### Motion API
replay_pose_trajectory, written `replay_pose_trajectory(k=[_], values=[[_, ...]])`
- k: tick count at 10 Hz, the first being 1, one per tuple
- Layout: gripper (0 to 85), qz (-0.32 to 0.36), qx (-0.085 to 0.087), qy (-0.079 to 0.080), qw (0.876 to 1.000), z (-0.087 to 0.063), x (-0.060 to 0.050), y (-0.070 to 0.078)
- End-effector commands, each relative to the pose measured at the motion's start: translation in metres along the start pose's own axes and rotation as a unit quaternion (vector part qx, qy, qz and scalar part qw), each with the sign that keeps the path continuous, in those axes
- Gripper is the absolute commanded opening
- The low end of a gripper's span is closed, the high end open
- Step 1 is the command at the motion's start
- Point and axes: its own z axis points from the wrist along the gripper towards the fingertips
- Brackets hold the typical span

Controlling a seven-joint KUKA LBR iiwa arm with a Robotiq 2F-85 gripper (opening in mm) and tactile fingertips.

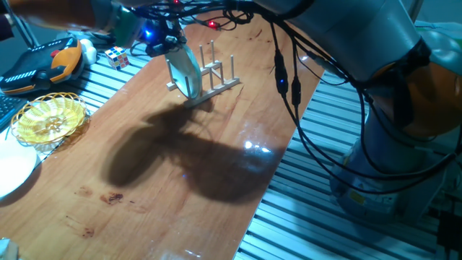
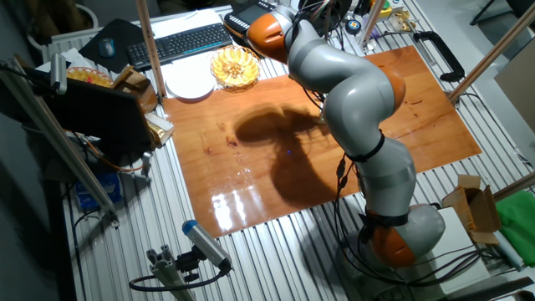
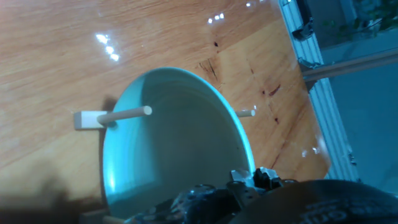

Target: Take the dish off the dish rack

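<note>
Directly below the gripper [image 1: 173,50], the dish [image 1: 186,74] stands on edge between the pegs of the dish rack [image 1: 214,72] on the wooden table [image 1: 180,180]. The gripper sits at the dish's upper rim, its fingers pinching it. Well off to one side of it lie a yellow basket [image 1: 49,120] and a white plate [image 1: 13,167].

the dish [image 3: 177,149] is light turquoise, plain and unpatterned. the dish rack [image 1: 216,76] is pale, unpainted wood. the table [image 1: 180,188] is warm orange-brown wood with grain streaks and a few dark reddish spots. the basket [image 1: 49,119] is yellow, woven in an open lattice. the plate [image 1: 13,170] is plain white. the arm [image 2: 359,92] is grey with orange bands.
</note>
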Motion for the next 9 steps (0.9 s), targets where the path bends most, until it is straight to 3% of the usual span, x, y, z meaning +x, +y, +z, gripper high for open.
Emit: replay_pose_trajectory(k=[1, 3, 9], values=[[13.7, -0.001, 0.001, 0.0, 1.0, 0.0, 0.0, 0.0], [1.0, -0.005, 0.008, -0.001, 1.0, -0.001, 0.001, 0.0], [0.7, -0.019, 0.056, -0.012, 0.998, -0.01, 0.001, -0.001]])
